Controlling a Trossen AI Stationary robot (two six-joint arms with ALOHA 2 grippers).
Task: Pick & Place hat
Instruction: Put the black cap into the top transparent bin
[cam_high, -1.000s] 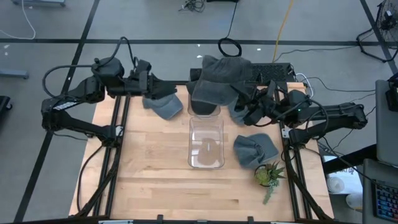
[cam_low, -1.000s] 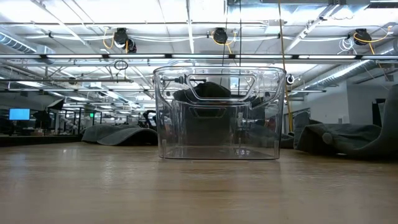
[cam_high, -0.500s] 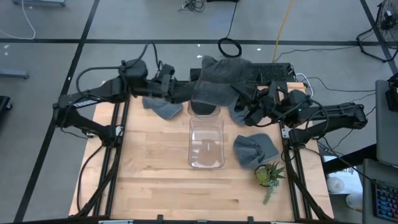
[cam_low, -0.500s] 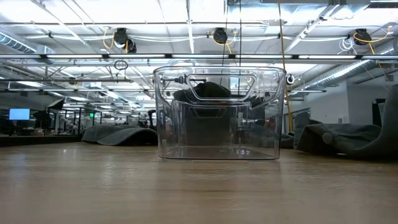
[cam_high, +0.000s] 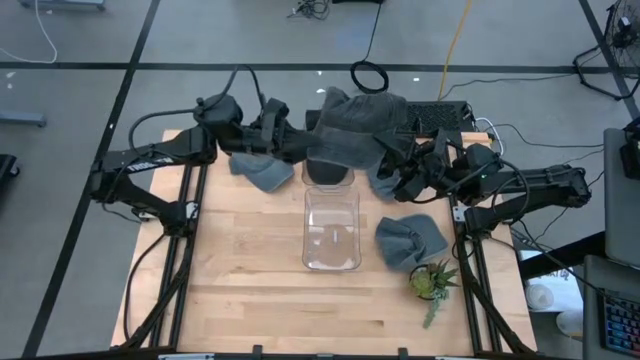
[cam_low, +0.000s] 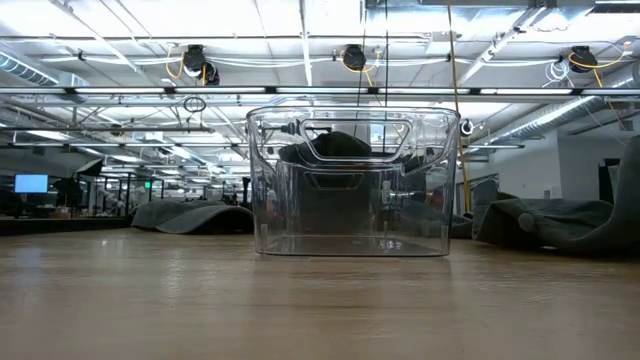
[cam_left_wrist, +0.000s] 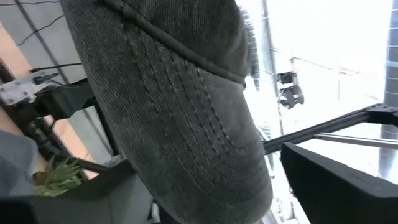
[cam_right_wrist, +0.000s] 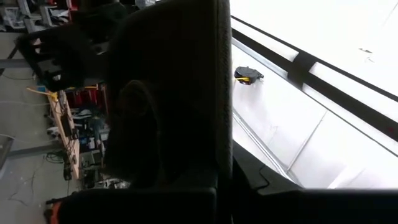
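A big grey corduroy hat (cam_high: 350, 135) hangs raised over the table's far edge, behind the clear bin (cam_high: 331, 228). It fills the left wrist view (cam_left_wrist: 180, 106) and the right wrist view (cam_right_wrist: 168, 93). My right gripper (cam_high: 392, 172) is shut at the hat's right side. My left gripper (cam_high: 298, 152) stands at the hat's left edge, and whether it touches the hat does not show. In the low view another hat shows as a dark shape (cam_low: 335, 148) through the bin (cam_low: 352, 180). My right gripper holds the raised hat by its right side (cam_high: 378, 160), coming level from the table's right. The hat's own cloth hides the place of contact. The hat is lifted clear of the table.
Three more grey hats lie flat on the table, one at the far left (cam_high: 262, 172), one right of the bin (cam_high: 410, 240) and one under my right gripper. A small potted plant (cam_high: 432, 280) stands near the right edge. Bare wood (cam_high: 240, 290) stretches across the near half.
My left arm has swung toward the table's right along the far edge, from above the left hat to the raised hat's left edge. The raised hat has stayed where it was.
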